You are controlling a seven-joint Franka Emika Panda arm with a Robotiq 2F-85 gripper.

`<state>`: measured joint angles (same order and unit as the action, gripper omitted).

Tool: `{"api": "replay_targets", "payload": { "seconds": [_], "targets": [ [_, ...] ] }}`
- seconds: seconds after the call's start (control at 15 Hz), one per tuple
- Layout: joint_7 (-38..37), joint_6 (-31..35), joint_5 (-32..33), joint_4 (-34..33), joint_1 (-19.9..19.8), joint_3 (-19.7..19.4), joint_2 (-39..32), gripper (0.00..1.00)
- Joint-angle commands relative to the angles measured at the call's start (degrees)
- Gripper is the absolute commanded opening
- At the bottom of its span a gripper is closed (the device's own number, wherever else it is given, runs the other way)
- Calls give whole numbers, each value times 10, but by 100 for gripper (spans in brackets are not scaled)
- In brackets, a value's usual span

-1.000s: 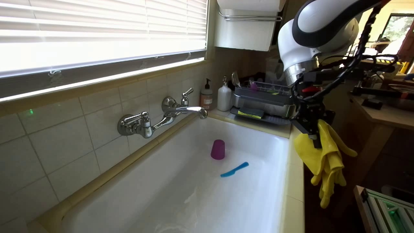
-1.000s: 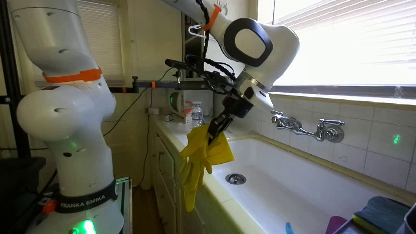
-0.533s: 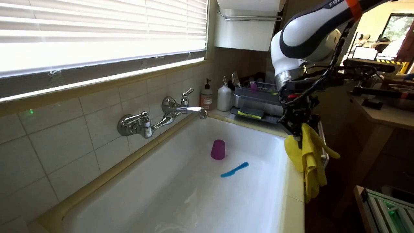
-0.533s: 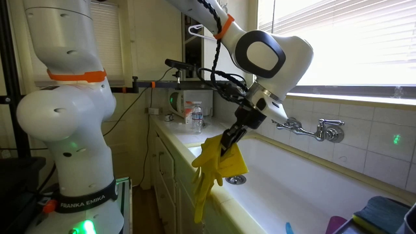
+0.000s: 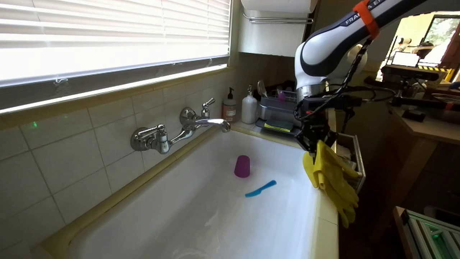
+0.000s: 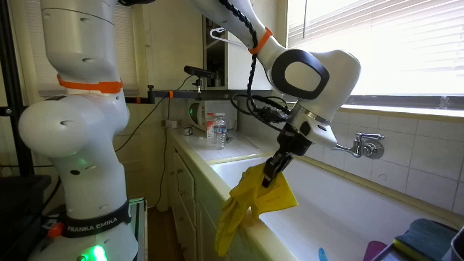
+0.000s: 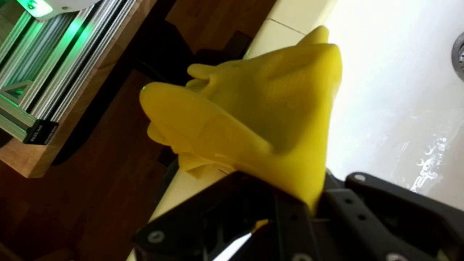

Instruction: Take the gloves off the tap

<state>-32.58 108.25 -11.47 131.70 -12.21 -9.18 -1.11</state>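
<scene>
1. The gripper: angled down, jaws clamped on the gloves; in the wrist view yellow material runs in between the jaws.
2. The gloves: bunched at the grip, hanging across the edge of the sink opposite the tap. Cuff part over the inside, the rest dangling on the cabinet side. Touching the edge or not, can't tell.
3. An open drawer: behind the gloves in an exterior view, contents unclear.
4. Inside the sink: blue knife lying flat, purple cup near it. The drain is partly in frame in the wrist view.
5. The tap: chrome, mounted on the tiled wall, spout out over the sink, well apart from the gloves. Partly hidden by the arm in an exterior view.
6. Past the sink's end in an exterior view: sponge, labelled pump bottle, white pump bottle just beside it, dish rack behind the sponge.
7. Farthest: white blinds, bright, above the tiled wall; counter with water bottle, microwave behind it.
</scene>
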Motion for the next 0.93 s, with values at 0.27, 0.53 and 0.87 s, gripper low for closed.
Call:
{"api": "replay_targets", "payload": {
  "seconds": [0.27, 0.53, 0.87],
  "targets": [
    [5, 77, -58, -23, 3, -15, -52, 1],
    [12, 106, -89, -30, 4, -17, -71, 1],
    [21, 99, -101, -37, 8, -14, -89, 1]
  ]
}}
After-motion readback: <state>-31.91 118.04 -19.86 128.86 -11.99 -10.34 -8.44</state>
